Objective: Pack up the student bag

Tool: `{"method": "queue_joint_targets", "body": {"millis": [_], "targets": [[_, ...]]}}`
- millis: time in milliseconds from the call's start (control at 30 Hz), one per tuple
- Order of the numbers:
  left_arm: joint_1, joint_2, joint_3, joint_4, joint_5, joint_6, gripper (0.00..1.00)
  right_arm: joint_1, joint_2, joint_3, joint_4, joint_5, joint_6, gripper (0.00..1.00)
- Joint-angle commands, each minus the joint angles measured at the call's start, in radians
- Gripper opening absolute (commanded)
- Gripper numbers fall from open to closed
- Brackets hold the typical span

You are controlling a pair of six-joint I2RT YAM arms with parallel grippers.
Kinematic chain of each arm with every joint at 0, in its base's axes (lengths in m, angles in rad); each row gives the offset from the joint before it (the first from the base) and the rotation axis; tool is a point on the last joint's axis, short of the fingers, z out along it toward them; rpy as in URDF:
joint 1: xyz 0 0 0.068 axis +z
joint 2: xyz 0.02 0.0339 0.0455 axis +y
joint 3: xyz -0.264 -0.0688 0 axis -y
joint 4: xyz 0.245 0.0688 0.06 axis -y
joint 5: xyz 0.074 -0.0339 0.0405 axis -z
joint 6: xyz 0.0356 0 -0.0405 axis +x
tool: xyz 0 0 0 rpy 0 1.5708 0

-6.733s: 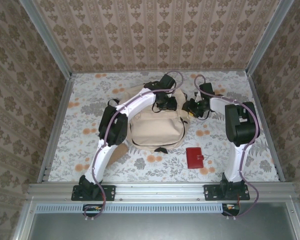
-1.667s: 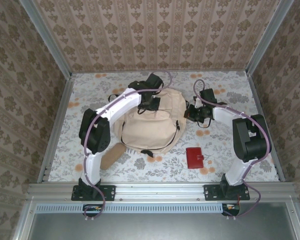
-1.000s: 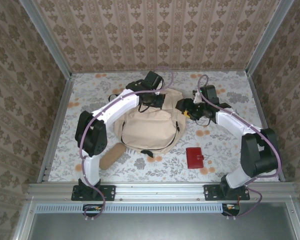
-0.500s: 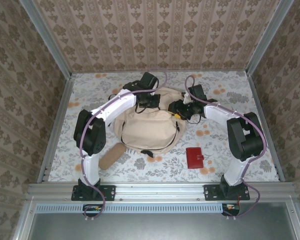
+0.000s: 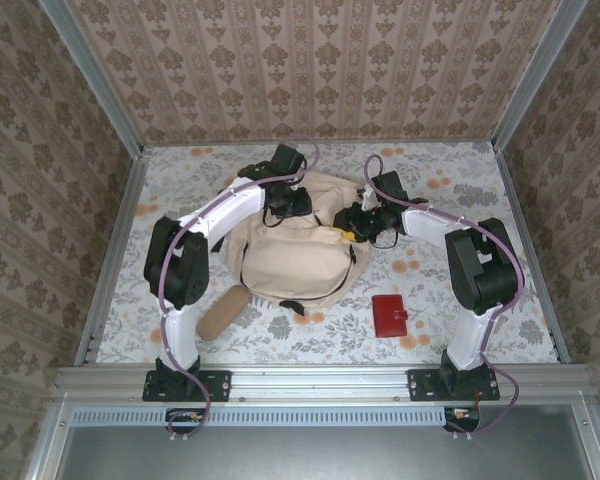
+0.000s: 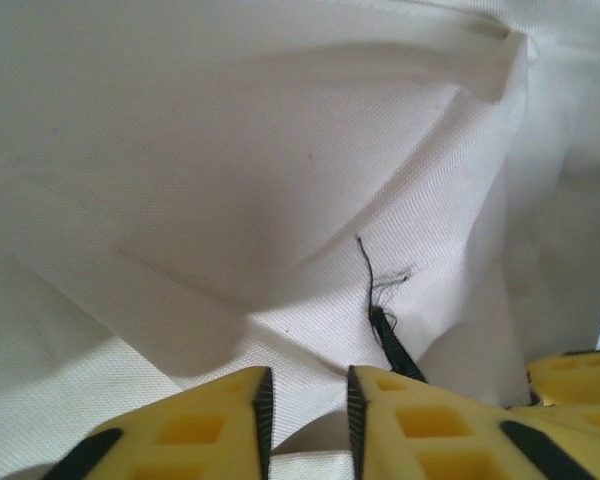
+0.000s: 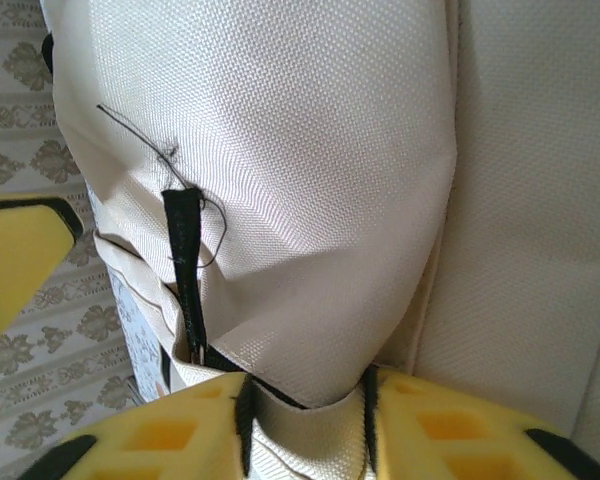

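Student bag (image 5: 300, 255) lies mid-tabletop (image 5: 460, 180), long axis roughly far-to-near and slightly skewed. Both end effectors sit at its far end, so the bag's body stretches from them toward the arm bases. The left end effector (image 5: 286, 203) is on the far-left part and the right end effector (image 5: 353, 222) on the far-right, the two close together. Right wrist view: fingers closing on a fold of cream fabric beside a black tab (image 7: 185, 270). Left wrist view: fabric sits in a narrow gap; pinched or slack, cannot tell. Judgement: spreading an opening means pulling apart, across the long axis.
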Motion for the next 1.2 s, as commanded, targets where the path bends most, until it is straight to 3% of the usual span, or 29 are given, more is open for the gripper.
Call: {"method": "queue_joint_targets", "body": {"millis": [0,67,233,533,700,900,1167], "targets": [[0.002,-0.017,-0.006,0.023,0.048,-0.034,0.34,0.016,0.01,0.022,0.031,-0.079,-0.002,0.3],[-0.003,-0.006,0.001,0.036,0.084,-0.029,0.42,0.02,0.012,0.024,0.03,-0.081,-0.008,0.27],[-0.034,0.069,0.086,-0.059,0.032,-0.006,0.45,0.027,0.02,0.026,0.03,-0.079,-0.013,0.22],[-0.048,0.152,0.145,-0.124,0.037,-0.047,0.4,0.035,0.028,0.026,0.033,-0.074,-0.017,0.19],[-0.062,0.17,0.146,-0.121,0.045,-0.054,0.29,0.037,0.024,0.027,0.03,-0.071,-0.021,0.17],[-0.064,0.159,0.175,-0.126,0.023,-0.042,0.02,0.036,0.017,0.026,0.005,-0.051,-0.042,0.15],[-0.064,0.027,0.128,-0.098,-0.107,0.024,0.0,0.036,-0.018,0.008,-0.021,0.016,-0.066,0.12]]}}
